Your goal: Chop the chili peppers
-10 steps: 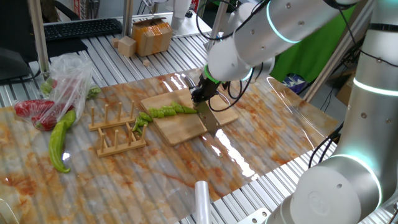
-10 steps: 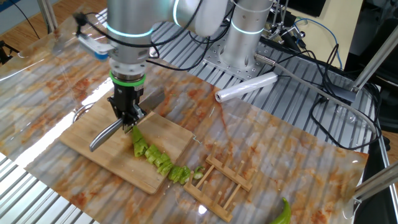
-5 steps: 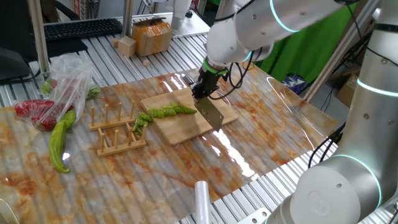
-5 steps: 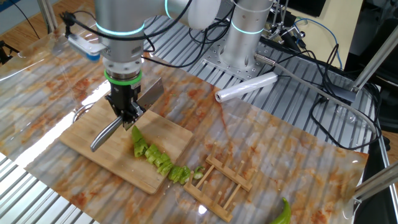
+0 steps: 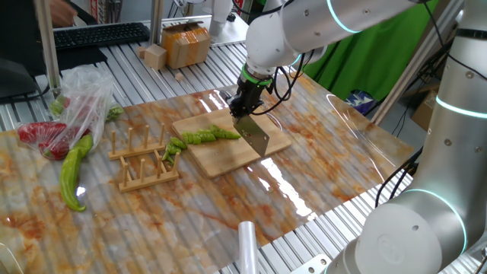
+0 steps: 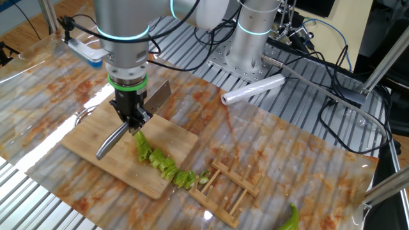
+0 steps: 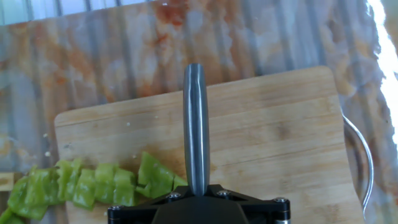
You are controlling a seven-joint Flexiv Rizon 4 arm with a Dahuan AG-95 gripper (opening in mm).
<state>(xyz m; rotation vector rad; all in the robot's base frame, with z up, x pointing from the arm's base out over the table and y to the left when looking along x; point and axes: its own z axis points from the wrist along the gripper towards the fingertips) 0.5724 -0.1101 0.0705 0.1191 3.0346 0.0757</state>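
A: What sort of place is this?
B: A robotics lab: a ribbed aluminium-profile table, a black computer keyboard, bundles of black cables
A: And the green backdrop cloth?
B: Typical of a recording setup

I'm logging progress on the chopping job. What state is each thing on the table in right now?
Gripper: shut on the knife.
Knife: held above the board, blade down.
Chili pepper: cut into chunks in a row on the cutting board.
Wooden rack: empty.
Plastic bag: holds red peppers.
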